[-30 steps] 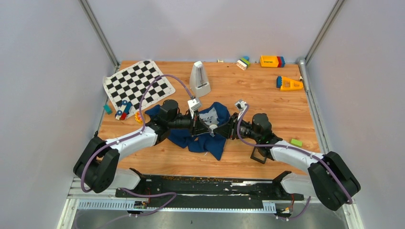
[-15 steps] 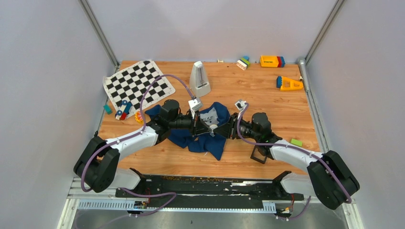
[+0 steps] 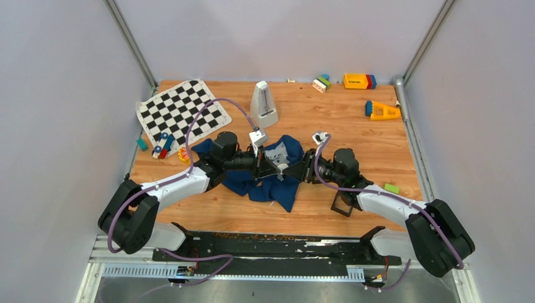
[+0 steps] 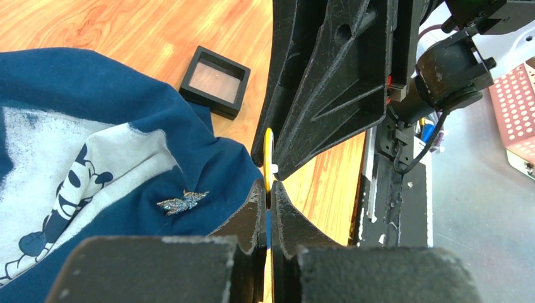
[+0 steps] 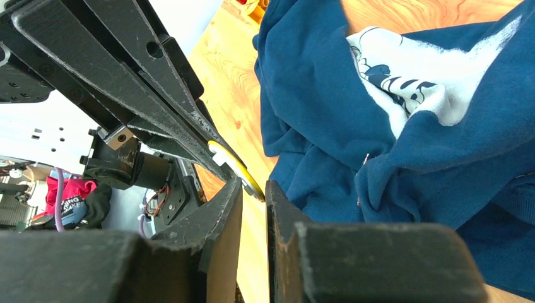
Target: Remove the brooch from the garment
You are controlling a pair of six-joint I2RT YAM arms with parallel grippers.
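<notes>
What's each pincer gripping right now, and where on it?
Left pincer is shut on the brooch, a thin yellow disc, by its rim. Right pincer straddles the opposite rim; firm grip cannot be told.

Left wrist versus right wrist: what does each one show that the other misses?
Only left wrist: a black square frame on the table and a small glittery piece on the T-shirt. Only right wrist: the yellow piece's oval face. Both: the Mickey print and that yellow piece where left gripper and right gripper meet.
</notes>
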